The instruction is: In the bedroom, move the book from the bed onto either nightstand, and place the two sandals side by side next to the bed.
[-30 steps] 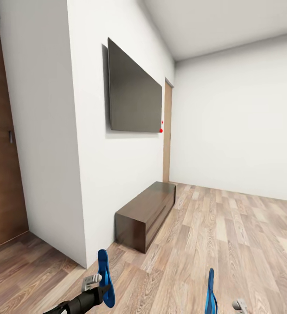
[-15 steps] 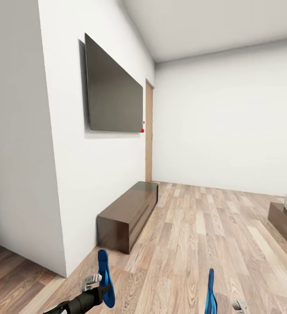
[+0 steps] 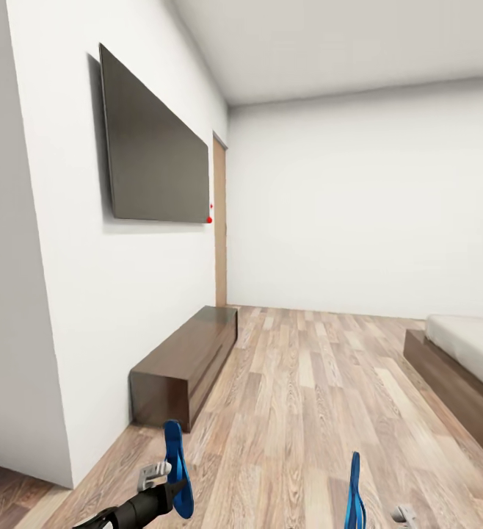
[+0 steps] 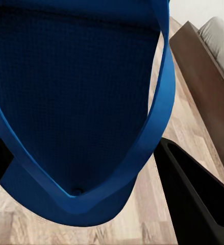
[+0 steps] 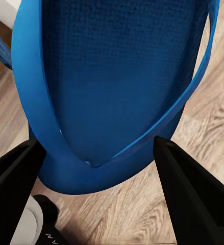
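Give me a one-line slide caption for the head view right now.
Each gripper carries a blue sandal upright across the wood floor, bed at right.

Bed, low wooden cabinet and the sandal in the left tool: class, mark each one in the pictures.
Bed [image 3: 467,345]: head view, on its pale mattress top.
Low wooden cabinet [image 3: 190,345]: head view, on its glossy flat top.
Sandal in the left tool [image 4: 76,87]: left wrist view, on the textured blue sole.

Bright, even, sharp render — soft shadows, no glare.
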Motion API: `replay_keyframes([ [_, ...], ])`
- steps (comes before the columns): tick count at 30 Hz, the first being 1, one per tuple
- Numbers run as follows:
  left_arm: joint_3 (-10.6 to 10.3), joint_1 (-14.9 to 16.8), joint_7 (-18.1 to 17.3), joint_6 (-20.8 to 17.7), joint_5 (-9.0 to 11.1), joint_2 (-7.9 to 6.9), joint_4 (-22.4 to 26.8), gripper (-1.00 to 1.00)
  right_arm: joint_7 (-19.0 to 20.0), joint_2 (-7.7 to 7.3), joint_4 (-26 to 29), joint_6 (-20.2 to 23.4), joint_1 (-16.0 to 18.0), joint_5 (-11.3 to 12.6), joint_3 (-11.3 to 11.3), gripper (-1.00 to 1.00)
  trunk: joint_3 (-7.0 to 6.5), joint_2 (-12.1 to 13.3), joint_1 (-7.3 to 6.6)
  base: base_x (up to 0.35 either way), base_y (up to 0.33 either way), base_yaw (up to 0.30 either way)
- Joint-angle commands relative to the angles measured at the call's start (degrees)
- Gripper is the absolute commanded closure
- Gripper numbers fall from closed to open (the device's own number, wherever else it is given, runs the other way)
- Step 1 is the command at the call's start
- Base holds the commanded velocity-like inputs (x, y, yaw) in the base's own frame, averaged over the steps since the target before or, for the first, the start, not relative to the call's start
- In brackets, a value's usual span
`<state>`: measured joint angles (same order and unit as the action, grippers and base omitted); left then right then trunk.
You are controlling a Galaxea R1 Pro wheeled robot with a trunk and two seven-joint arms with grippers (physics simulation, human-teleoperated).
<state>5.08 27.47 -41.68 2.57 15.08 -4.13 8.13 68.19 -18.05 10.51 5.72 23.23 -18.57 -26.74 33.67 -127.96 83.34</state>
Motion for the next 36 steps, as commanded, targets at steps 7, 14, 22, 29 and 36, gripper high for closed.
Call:
replay_keyframes([
  [7,0.5,0.0,-0.3,0.3,-0.4,0.0,0.0,1.0,0.3,0.03,0.0,0.6,0.1,-0.3,-0.6,1.0,0.07,0.0,-0.01,0.0,0.0,-0.285],
  [14,0.5,0.0,-0.3,0.3,-0.4,0.0,0.0,1.0,0.3,0.03,0.0,0.6,0.1,-0.3,-0.6,1.0,0.16,0.0,-0.01,0.0,0.0,-0.282],
  [22,0.5,0.0,-0.3,0.3,-0.4,0.0,0.0,1.0,0.3,0.03,0.0,0.6,0.1,-0.3,-0.6,1.0,0.62,0.0,-0.01,0.0,0.0,-0.243],
  [29,0.5,0.0,-0.3,0.3,-0.4,0.0,0.0,1.0,0.3,0.03,0.0,0.6,0.1,-0.3,-0.6,1.0,1.07,0.0,-0.01,0.0,0.0,-0.229],
  [36,0.5,0.0,-0.3,0.3,-0.4,0.0,0.0,1.0,0.3,0.05,0.0,0.6,0.1,-0.3,-0.6,1.0,1.53,0.0,-0.01,0.0,0.0,-0.229],
])
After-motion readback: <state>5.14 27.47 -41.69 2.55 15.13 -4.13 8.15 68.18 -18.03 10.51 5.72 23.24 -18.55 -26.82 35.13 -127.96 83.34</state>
